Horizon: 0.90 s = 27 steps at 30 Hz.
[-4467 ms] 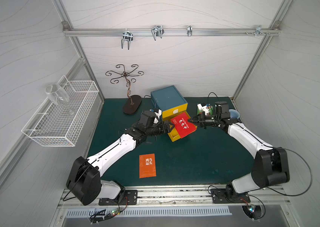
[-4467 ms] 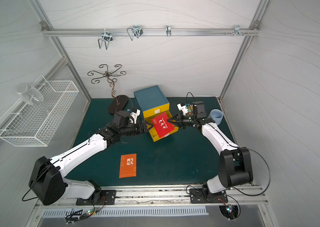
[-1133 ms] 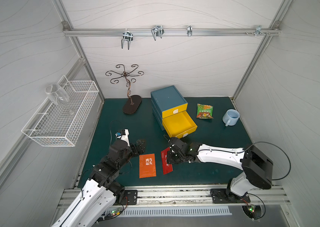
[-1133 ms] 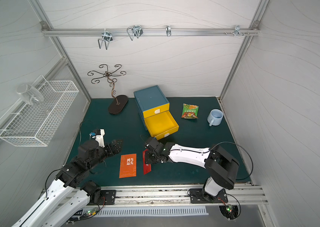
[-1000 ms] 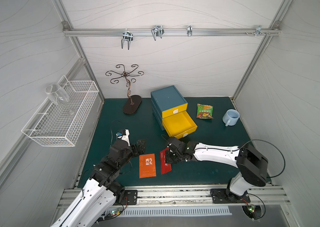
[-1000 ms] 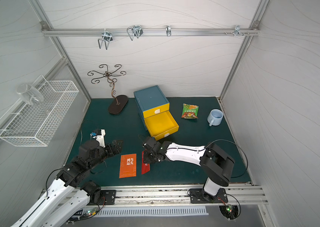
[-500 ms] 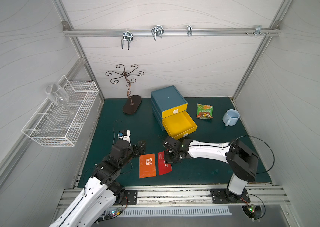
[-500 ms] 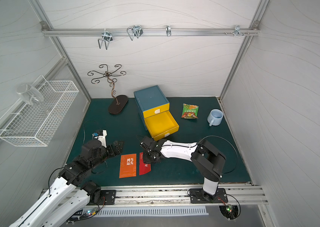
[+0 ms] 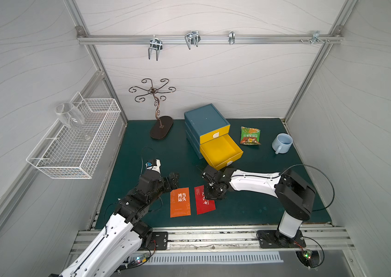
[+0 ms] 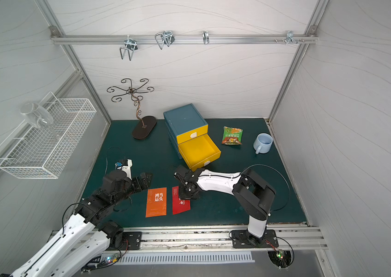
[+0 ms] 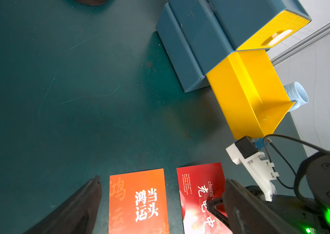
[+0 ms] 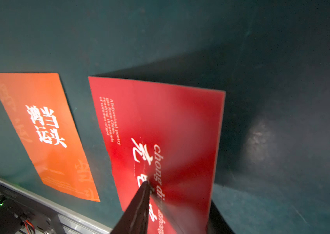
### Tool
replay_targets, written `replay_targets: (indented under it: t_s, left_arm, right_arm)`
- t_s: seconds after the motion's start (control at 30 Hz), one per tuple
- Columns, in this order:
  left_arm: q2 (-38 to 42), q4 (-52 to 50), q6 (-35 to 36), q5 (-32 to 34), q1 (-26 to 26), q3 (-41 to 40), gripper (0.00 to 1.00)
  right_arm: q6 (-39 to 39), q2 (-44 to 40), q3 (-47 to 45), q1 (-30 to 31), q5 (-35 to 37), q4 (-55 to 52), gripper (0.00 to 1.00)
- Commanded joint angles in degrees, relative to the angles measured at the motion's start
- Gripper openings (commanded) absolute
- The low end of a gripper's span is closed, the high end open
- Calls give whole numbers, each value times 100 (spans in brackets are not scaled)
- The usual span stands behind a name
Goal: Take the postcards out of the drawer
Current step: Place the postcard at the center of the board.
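Observation:
An orange postcard (image 9: 180,201) (image 10: 156,202) lies flat on the green mat near the front edge. A red postcard (image 9: 203,203) (image 10: 180,203) lies just to its right. My right gripper (image 9: 212,191) (image 10: 187,191) is down over the red card's far end. In the right wrist view its jaws (image 12: 180,194) stand apart, with the red postcard (image 12: 160,113) loose between them. My left gripper (image 9: 173,182) (image 11: 162,179) hovers open and holds nothing, just left of the orange postcard (image 11: 137,202). The yellow drawer (image 9: 221,151) (image 10: 199,150) is pulled out and looks bare inside.
The blue cabinet (image 9: 205,120) stands behind the open drawer. A green snack packet (image 9: 250,136) and a pale blue mug (image 9: 282,143) sit at the back right. A metal hook stand (image 9: 161,129) is at the back left. A wire basket (image 9: 79,141) hangs on the left wall.
My right gripper carried the red postcard leftward and down onto the mat beside the orange one, and its jaws have parted. The left arm has drawn back from the drawer toward the front left.

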State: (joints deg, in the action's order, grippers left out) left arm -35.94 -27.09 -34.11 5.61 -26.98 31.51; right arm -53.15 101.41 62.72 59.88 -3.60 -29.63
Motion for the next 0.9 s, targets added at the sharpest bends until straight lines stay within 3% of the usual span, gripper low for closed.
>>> replay_targets:
  t_s: [0.0,0.53,0.87]
  left_arm:
    - [-30,261,36,54,35,49,99]
    - [1,206,95,64,36,114,98]
    - [-751,394,480,-198,53,668,99]
  right_arm:
    - [-21,90,-32,-48,118,-276,42]
    - [87,-333,370,155,494,-810,60]
    - [656,-2049,683,270,359,-1250,68]
